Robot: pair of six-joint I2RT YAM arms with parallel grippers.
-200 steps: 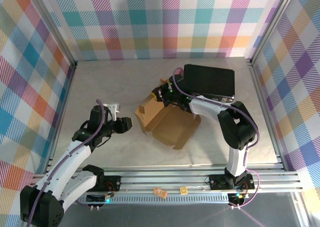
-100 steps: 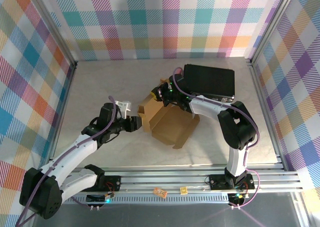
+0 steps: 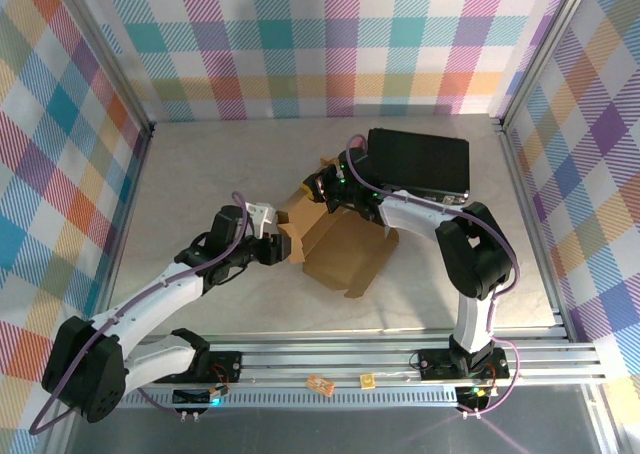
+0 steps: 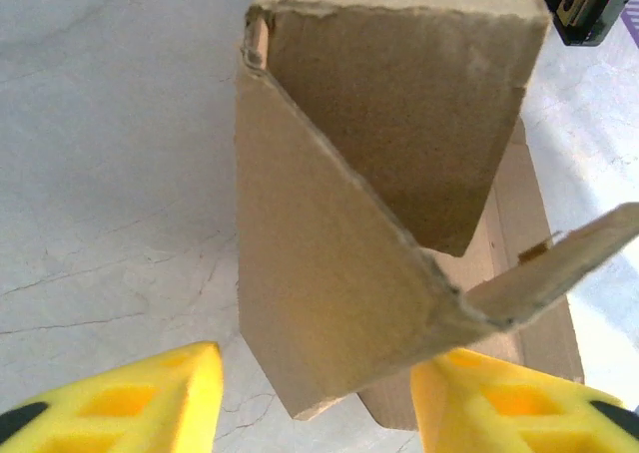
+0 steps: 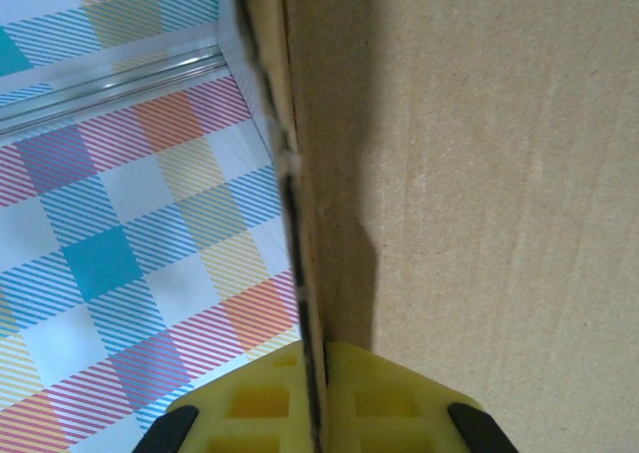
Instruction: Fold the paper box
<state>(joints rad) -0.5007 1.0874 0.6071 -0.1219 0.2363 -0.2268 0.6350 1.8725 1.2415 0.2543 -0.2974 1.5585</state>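
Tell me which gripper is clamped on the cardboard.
The right gripper: its jaws are shut on an edge of the paper box. The left gripper is open, its fingers either side of a raised flap.

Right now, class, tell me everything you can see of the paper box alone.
The paper box is plain brown corrugated cardboard, partly folded, open on top. Its base lies flat on the pale table, skewed to the table's edges. Its left wall stands up, a smaller flap bent off it, cut edges rough. The right tool is shut on a raised far edge, near the black case. The left tool is open, its fingers straddling the left wall's corner.
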